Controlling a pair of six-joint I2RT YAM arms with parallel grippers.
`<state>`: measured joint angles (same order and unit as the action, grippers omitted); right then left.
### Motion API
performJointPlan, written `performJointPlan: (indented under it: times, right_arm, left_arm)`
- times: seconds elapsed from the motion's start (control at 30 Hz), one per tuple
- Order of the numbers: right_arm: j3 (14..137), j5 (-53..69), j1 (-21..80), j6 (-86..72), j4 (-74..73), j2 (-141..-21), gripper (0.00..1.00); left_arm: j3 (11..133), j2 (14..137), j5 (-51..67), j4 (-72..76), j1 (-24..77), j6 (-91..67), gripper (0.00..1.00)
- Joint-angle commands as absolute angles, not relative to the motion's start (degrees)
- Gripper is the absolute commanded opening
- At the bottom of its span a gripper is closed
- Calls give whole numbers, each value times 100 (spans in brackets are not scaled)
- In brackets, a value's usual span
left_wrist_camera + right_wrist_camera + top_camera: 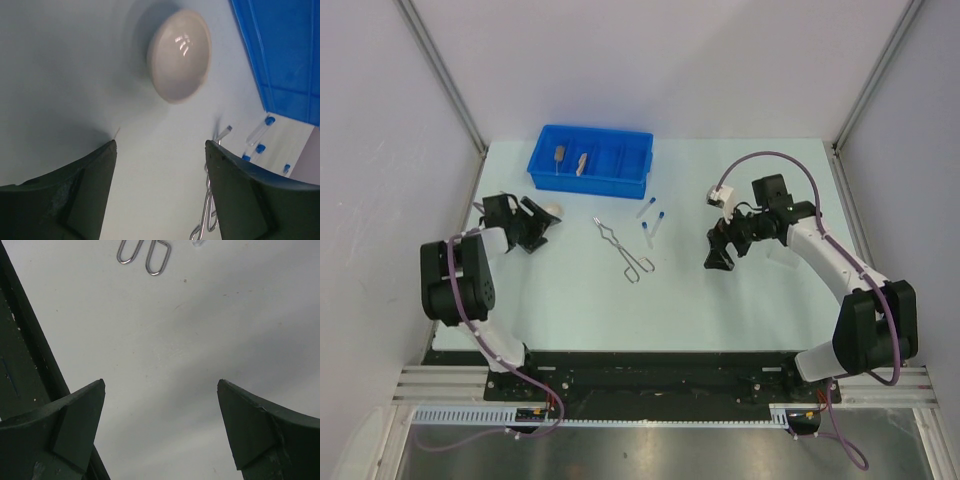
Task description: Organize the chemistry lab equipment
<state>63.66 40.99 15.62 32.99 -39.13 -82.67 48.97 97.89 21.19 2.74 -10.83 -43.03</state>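
Jaws stand wide and empty on left gripper (160,145) and right gripper (161,383). White round dish (179,55) lies just ahead of the left jaws; left arm nearer.

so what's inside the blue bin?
A tan wooden-handled tool and a second tan tool lie toward the left end of the blue bin; the rest shows bare blue floor. Floor right behind its near wall is hidden.
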Motion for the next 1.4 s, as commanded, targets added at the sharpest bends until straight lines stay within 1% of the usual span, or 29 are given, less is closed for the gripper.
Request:
performJointPlan:
  times: [0.0,0.13,0.2,0.23,0.27,0.4,0.43,0.57,0.6,0.67,0.7,0.8,0.9,1.0,1.13,1.37]
  right_arm:
    - [6592,4306,1380,3252,-3867,-8139,100]
    - [6592,4377,1301,3234,-3885,-8130,100]
    - [6592,4386,1283,3234,-3893,-8147,100]
    - [6592,4394,1275,3234,-3885,-8139,100]
    - [6592,4403,1274,3226,-3902,-8156,100]
    - [6583,4447,1266,3208,-3920,-8139,100]
    - [6583,4473,1248,3208,-3929,-8130,100]
    - [6574,4500,1239,3191,-3946,-8068,100]
    - [6574,4500,1222,3190,-3938,-8051,100]
    - [6566,4517,1204,3190,-3955,-8007,100]
    - [6565,4518,1195,3190,-3946,-7989,100]
    - [6539,4544,1151,3182,-3964,-7884,100]
    - [6487,4596,1073,3164,-3946,-7761,100]
    - [6408,4640,1011,3155,-3929,-7620,100]
    - [6276,4684,906,3155,-3876,-7401,100]
    - [5828,4886,554,3155,-3578,-6935,100]
  left_arm:
    - [5563,10309,1688,352,-1230,-4579,76]
    - [5853,10660,1354,106,-1239,-4562,64]
    - [6020,10889,1345,44,-1239,-4501,62]
    - [6081,10942,1345,35,-1231,-4474,57]
    - [6160,11003,1353,44,-1239,-4465,54]
    - [6301,11048,1345,-193,-1222,-4456,46]
    - [6337,11048,1310,-228,-1230,-4447,42]
    - [6442,11039,1213,-421,-1230,-4298,34]
    - [6460,11065,1204,-439,-1230,-4280,29]
    - [6504,11083,1248,-466,-1230,-4228,24]
    - [6521,11083,1265,-466,-1230,-4210,19]
    - [6530,11074,1301,-448,-1222,-4157,11]
    - [6530,11030,1380,-431,-1230,-4026,6]
    - [6495,10899,1520,-378,-1222,-3868,3]
    - [6302,10609,1775,-238,-1230,-3639,1]
    - [5442,9810,2530,-26,-1222,-3261,1]
